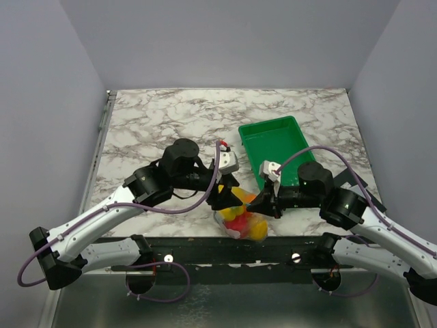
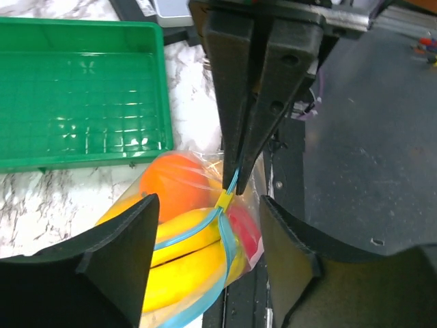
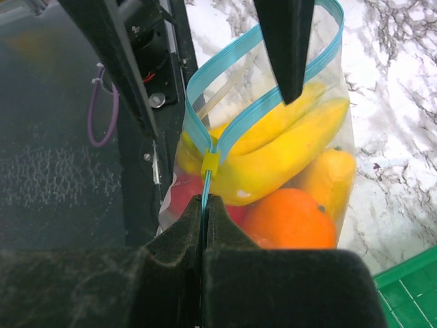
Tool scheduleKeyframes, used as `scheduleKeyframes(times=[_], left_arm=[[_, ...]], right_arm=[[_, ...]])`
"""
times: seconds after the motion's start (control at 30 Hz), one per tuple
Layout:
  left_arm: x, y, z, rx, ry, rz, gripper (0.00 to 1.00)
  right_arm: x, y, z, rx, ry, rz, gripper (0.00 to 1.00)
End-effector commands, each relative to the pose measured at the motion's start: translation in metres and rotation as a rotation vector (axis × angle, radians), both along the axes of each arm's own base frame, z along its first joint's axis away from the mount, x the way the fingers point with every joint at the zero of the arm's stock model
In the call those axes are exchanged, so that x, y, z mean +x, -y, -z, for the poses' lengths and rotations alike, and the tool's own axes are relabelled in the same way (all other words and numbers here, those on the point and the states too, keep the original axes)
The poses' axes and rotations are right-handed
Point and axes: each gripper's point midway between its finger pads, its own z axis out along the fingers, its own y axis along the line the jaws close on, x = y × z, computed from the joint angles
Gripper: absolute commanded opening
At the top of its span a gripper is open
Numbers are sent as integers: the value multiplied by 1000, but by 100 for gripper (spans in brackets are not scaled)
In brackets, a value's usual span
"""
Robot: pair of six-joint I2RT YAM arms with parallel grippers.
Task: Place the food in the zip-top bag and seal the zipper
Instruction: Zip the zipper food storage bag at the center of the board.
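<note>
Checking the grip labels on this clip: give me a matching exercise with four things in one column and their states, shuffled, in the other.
Things:
1. left claw
2. right claw
3. food
4. zipper

States:
a. shut on the blue strip's end
b. inside the zip-top bag
c. open, astride the bag
d. mostly unsealed

Pairs: 1-c; 2-a; 3-b; 4-d

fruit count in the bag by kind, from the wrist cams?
Yellow plastic banana bunch: 1
Yellow plastic lemon: 1
Orange plastic round fruit: 1
Red plastic round fruit: 1
Total: 4 visible in the clear zip-top bag; more may be hidden.
</note>
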Motion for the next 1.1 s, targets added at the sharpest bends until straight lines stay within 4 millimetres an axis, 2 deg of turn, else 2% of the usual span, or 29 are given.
scheduleKeyframes(times=[0.0,0.47,0.93,1.07], left_arm=[[-21,4,10,-6,-5,162,58],[-27,10,29,29,-51,236,32],[-34,8,40,52,-91,274,16],[-33,8,38,49,-84,271,0]], right_arm=[[-14,-3,-22,45,4,-79,1],[-14,-6,-21,36,-11,-87,1],[-9,-8,-20,35,-8,-67,1],[-9,-8,-18,32,-11,-67,1]])
